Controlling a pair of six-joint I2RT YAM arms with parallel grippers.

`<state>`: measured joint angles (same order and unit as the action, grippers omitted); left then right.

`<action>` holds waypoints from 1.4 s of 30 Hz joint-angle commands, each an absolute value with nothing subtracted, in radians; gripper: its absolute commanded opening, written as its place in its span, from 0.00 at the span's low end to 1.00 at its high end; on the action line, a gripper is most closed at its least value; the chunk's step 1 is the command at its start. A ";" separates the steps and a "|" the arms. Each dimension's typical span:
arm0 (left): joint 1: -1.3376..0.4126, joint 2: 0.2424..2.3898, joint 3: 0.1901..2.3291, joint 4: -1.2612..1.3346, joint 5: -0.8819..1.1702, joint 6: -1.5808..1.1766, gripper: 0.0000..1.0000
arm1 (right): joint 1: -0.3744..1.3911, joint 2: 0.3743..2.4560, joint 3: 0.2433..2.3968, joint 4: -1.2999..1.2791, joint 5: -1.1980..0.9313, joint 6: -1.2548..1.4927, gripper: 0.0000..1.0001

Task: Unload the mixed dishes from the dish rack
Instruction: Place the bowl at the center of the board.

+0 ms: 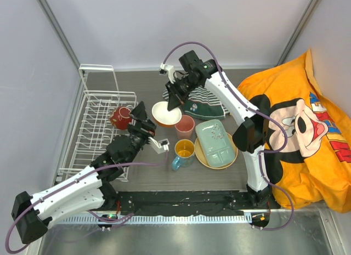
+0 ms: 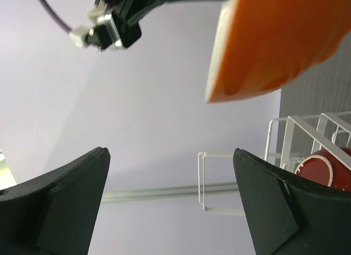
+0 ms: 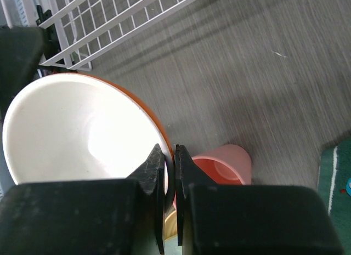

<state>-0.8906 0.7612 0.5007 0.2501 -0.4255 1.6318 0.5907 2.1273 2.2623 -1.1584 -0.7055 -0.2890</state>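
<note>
One red bowl (image 1: 119, 117) sits in the rack (image 1: 93, 131); your left hand (image 1: 143, 120) stands wide apart beside it, empty. Your right hand (image 3: 170, 156) is clamped on the rim of the cream bowl (image 3: 82, 129), near the cup (image 3: 222, 167). Such a thin grip may slip, or the bowl may knock the cup.

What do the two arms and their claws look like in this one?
The left arm and right arm have white link shells with black joints, and a thin purple cable loops along each. The left claw and right claw have matte black, wedge-shaped fingers.
</note>
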 commanded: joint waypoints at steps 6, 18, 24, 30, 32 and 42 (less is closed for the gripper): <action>-0.770 0.746 0.727 -0.047 -0.522 1.296 1.00 | 0.586 2.117 2.295 -1.086 -0.614 -0.238 0.01; -0.560 0.839 1.054 -0.440 -0.485 0.812 1.00 | 0.641 2.187 2.341 -1.051 -0.506 -0.212 0.01; -0.509 0.920 1.196 -0.584 -0.476 0.635 1.00 | 0.689 2.197 2.281 -0.997 -0.387 -0.221 0.01; -0.477 0.962 1.264 -0.649 -0.457 0.532 1.00 | 0.716 2.203 2.212 -0.953 -0.331 -0.235 0.01; -0.466 0.966 1.273 -0.664 -0.442 0.517 1.00 | 0.718 2.203 2.174 -0.937 -0.313 -0.238 0.01; -0.376 1.037 1.339 -0.729 -0.330 0.380 1.00 | 0.738 2.236 2.088 -0.836 -0.249 -0.256 0.01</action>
